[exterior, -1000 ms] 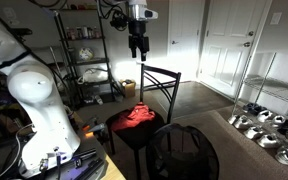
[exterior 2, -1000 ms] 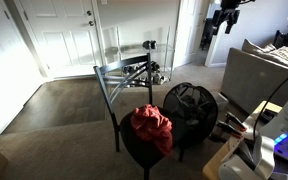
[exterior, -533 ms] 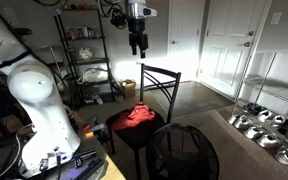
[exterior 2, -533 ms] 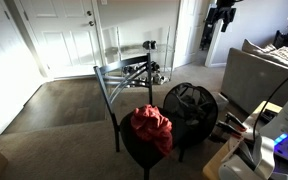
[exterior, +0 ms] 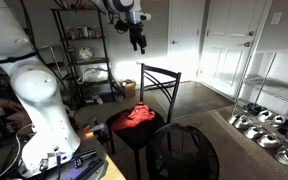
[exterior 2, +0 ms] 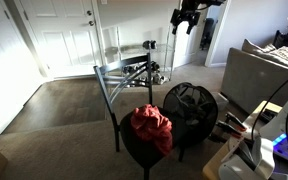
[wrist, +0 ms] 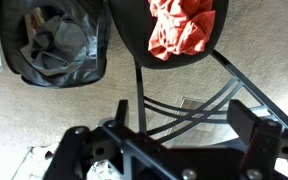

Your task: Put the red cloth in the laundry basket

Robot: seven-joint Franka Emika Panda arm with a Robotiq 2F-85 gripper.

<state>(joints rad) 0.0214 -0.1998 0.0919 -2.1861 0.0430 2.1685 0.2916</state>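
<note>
Red crumpled cloth [exterior: 136, 116] on round black seat [exterior: 134, 136], round dark basket [exterior: 184, 152] beside.

Red cloth [wrist: 184, 28] on chair seat [wrist: 125, 30]; laundry basket [wrist: 59, 45] beside; fingers [wrist: 252, 125] spread wide.

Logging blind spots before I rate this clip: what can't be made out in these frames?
- Robotiq gripper: small and dark in both exterior views, though its fingers still read as open there. The wrist view shows both fingers spread wide along the bottom edge.
- Black mesh laundry basket: the wrist view's top edge cuts it off, and its grey contents are unidentifiable.
- Red cloth on the round black chair seat: cut off by the same edge.
</note>
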